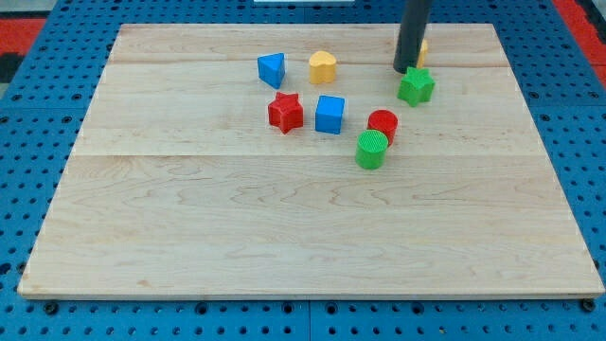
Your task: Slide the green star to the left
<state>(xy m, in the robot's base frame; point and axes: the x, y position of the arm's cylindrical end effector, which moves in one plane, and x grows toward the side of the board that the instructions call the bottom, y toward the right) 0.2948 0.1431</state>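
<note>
The green star (416, 86) lies near the view's top right on the wooden board (284, 218). My tip (405, 70) rests on the board just above and slightly left of the green star, very close to it or touching its upper left edge. A yellow block (421, 46) is mostly hidden behind the rod; its shape cannot be made out.
Left of the star lie a yellow heart (323, 66), a blue triangular block (272, 69), a red star (285, 112) and a blue cube (329, 114). Below the star stand a red cylinder (383, 124) and a green cylinder (371, 150), touching each other.
</note>
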